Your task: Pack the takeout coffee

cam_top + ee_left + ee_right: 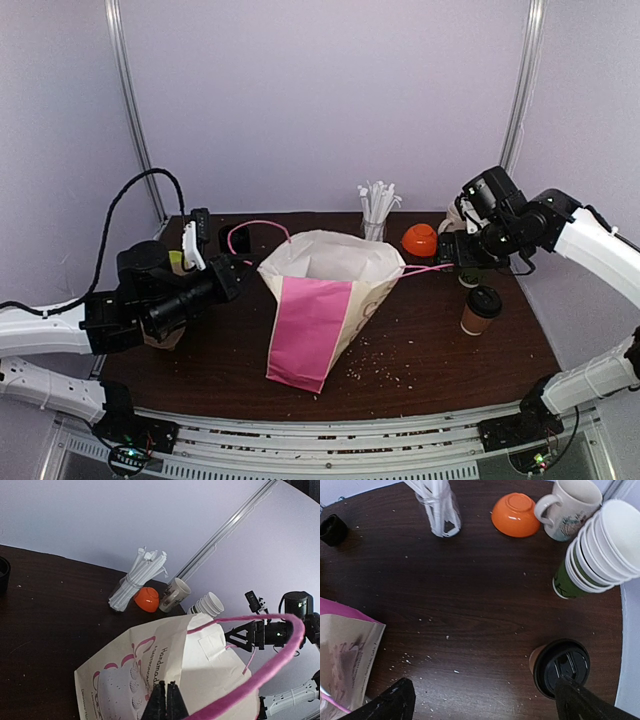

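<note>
Pink and white paper makes the bag (325, 300), which stands open-mouthed in the middle of the dark counter (430, 365), nearest to the arms. Nothing can be seen inside it from these views, so I judge that the packing itself is not yet done; only the bag is ready.

Just to the right of the bag, apart from it, stands the takeout coffee (481, 310). It is upright on the counter, a brown paper cup with its black dome lid on. The lid looks well seated and I see no spill around it, only crumbs.

The right gripper (484, 690) hovers above and just behind the cup with its fingers wide apart and nothing between them. A pink handle (280, 645) of the bag reaches toward it. The left gripper (166, 700) is at the bag's left side, fingers pressed together; whether they pinch a handle I cannot tell.

What is left: to take the cup and to lower it into the bag.

Farthest are the straws (377, 212), an orange bowl (420, 240), a mug (570, 505) and stacked cups (600, 545).
</note>
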